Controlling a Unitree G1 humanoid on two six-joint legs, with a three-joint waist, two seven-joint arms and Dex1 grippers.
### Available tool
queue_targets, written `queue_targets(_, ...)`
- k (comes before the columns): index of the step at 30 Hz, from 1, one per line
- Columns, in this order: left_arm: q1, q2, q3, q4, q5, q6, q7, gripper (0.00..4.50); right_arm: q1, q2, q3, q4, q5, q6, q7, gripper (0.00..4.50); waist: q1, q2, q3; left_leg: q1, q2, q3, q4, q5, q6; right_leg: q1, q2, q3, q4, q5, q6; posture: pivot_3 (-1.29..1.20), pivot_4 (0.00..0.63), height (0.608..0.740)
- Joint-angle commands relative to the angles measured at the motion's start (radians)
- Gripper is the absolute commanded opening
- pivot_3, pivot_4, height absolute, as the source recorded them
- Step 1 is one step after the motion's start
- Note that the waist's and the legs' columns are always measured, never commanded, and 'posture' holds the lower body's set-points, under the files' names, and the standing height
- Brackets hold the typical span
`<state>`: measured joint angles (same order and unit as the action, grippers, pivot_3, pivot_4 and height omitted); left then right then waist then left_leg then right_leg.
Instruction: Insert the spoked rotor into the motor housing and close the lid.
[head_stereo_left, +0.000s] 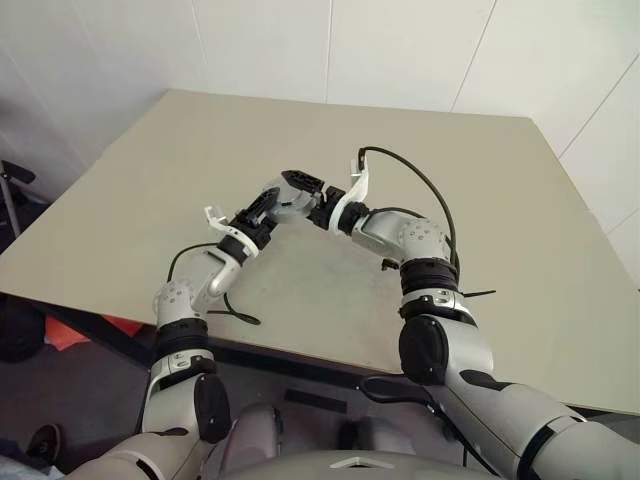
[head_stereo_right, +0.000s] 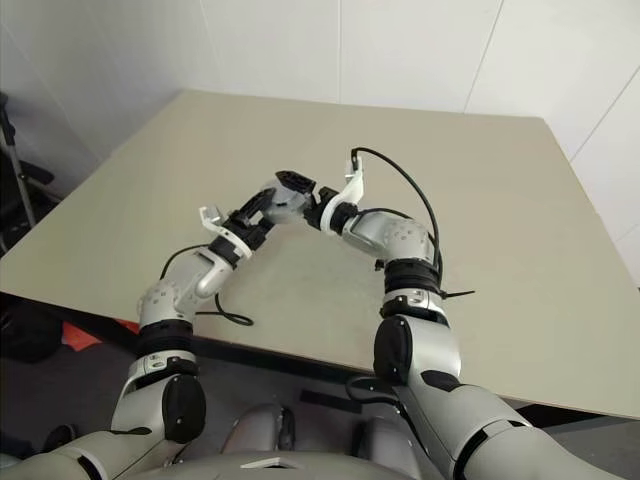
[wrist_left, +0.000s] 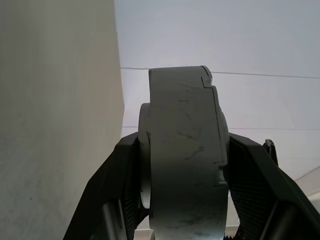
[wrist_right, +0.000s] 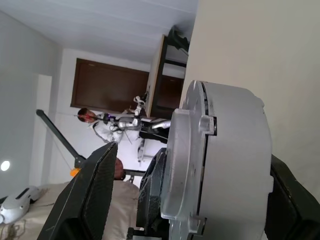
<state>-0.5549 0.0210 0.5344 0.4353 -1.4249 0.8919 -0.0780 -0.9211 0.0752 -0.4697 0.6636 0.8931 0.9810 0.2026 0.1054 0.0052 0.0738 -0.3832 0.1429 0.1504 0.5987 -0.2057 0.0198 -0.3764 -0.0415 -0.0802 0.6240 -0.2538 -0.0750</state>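
While both arms meet above the middle of the beige table (head_stereo_left: 480, 200), the left gripper (head_stereo_left: 262, 207) sits to the left of the junction, angled up and to the right. Its two black fingers (wrist_left: 122, 185) are clamped on the flat faces of a thick round grey assembly, the motor housing (wrist_left: 186, 155), seen edge-on in the left wrist view. The housing is held off the table, in the air between the two grippers. A seam with small notches runs around its rim, where the lid (wrist_right: 182, 170) appears seated against the body; whether the spoked rotor is inside cannot be told.

To the right, the right gripper (head_stereo_left: 312, 200) points toward the left one. In the right wrist view its fingers (wrist_right: 90, 195) stand apart on either side of the housing, with a clear gap on the lid side; the other side is hidden. A black cable (head_stereo_left: 425, 180) arcs above the right forearm.
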Motion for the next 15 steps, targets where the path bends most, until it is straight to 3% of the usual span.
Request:
queue_targets(1, 0.0, 0.044, 0.012, -0.066, 0.071, -0.084, -0.042, 2.27, 0.0, -0.02, 0.026, -0.038, -0.056, -0.1, 0.019, 4.46, -0.004, 0.0, 0.0, 0.0, 0.0, 0.0, 0.0, 0.0, 0.0, 0.0, 0.0, 0.0, 0.0, 0.0, 0.0, 0.0, 0.0, 0.74)
queue_targets(15, 0.087, 0.123, 0.108, -0.121, 0.169, -0.266, -0.051, 2.27, 0.019, -0.041, 0.008, -0.048, -0.053, -0.073, 0.011, 4.46, 0.0, 0.0, 0.0, 0.002, 0.0, 0.0, 0.0, 0.0, 0.0, 0.002, 0.0, 0.0, 0.0, 0.0, 0.0, 0.0, 0.0, 0.74)
